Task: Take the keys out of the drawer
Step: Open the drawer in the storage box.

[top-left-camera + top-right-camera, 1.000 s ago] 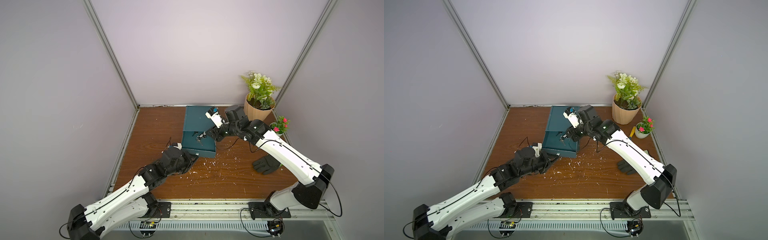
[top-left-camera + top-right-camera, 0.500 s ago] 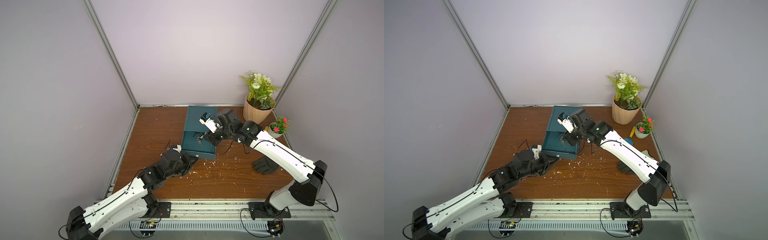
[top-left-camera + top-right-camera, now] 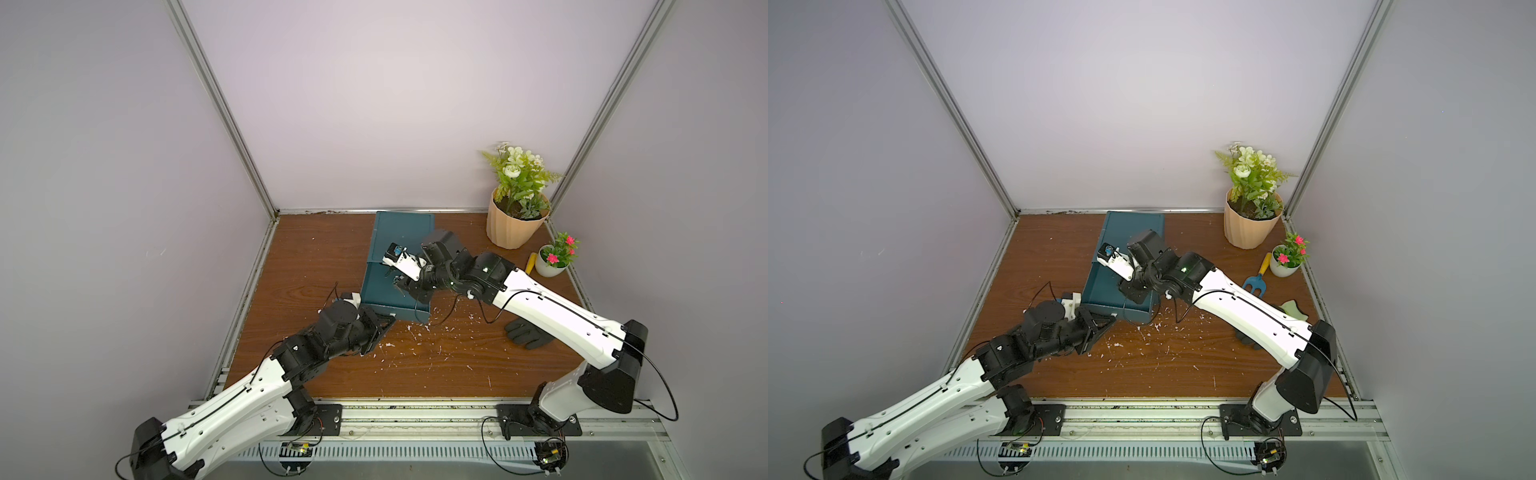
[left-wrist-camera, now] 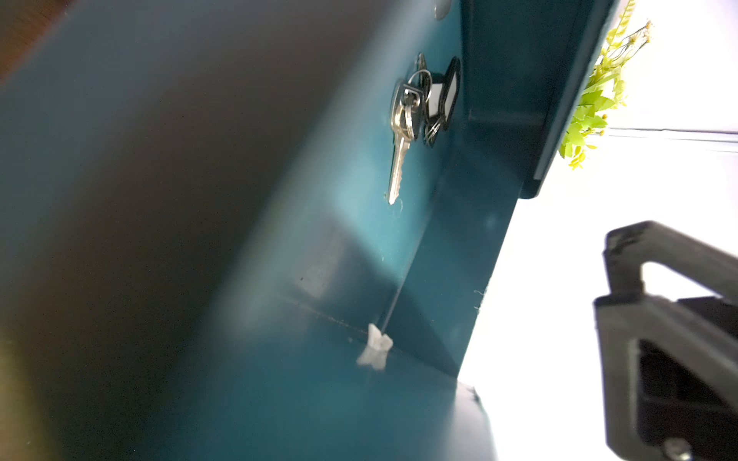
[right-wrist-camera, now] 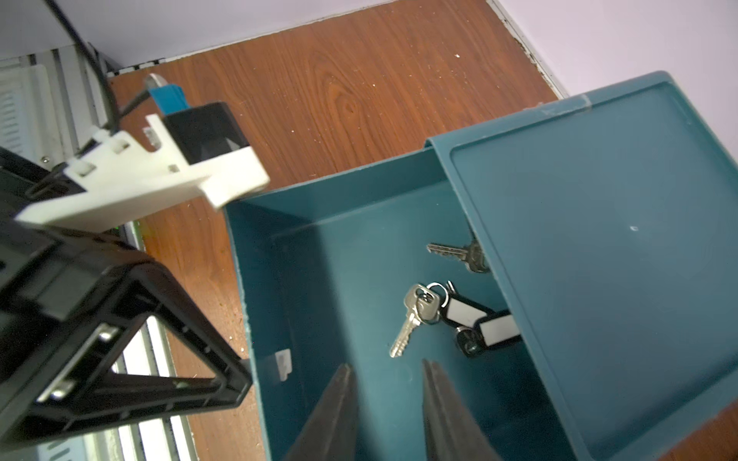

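Swung inward, the right pincer (image 5: 386, 371) hangs part-open, empty, over the drawer (image 3: 376, 289); keys (image 5: 415, 315) lie just ahead on its floor, blade pointing front-right. Left pincer (image 3: 383, 327) sits shut at the front.

In the right wrist view, the keys (image 5: 423, 311) lie partly under the cabinet top (image 5: 599, 259) (one key's end hidden). The right gripper (image 5: 386, 365) has its fingers (image 5: 331, 415) cut off by the picture's edge.

R hand (image 3: 398, 284) over open drawer (image 3: 376, 293); L hand (image 3: 388, 323) at drawer front
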### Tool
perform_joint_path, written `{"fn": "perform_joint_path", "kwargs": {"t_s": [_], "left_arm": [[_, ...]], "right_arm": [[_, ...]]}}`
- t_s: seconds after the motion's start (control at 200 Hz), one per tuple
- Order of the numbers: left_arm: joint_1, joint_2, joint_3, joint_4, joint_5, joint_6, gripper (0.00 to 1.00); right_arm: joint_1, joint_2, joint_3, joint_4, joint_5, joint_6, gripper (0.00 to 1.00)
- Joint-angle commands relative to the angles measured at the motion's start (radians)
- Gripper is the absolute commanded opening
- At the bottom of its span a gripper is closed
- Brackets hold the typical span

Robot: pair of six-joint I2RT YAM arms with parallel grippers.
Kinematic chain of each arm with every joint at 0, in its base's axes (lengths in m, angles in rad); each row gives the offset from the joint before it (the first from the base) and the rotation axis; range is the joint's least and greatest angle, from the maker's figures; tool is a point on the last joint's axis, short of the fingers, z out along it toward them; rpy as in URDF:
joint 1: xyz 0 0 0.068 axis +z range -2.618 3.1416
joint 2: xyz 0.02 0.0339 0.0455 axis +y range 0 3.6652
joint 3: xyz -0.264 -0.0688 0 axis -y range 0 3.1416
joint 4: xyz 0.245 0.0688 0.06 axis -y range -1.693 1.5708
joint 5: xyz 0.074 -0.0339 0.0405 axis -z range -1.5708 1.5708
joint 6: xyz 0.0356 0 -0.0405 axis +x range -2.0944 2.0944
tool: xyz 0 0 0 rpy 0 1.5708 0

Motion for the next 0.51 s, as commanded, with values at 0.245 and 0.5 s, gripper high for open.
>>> {"fn": "perform_joint_path", "kwargs": {"t_s": [0.245, 0.5], "left_arm": [[-0.023, -0.031, -0.031, -0.022, 0.105, -0.073, 0.0], [-0.026, -0.067, -0.026, -0.046, 0.08, -0.092, 0.33]], "right_arm": [[0.013, 0.013, 0.032, -0.009, 0.02, -0.036, 0.33], [0.013, 0.024, 0.041, -0.019, 0.012, -0.022, 0.35]]}}
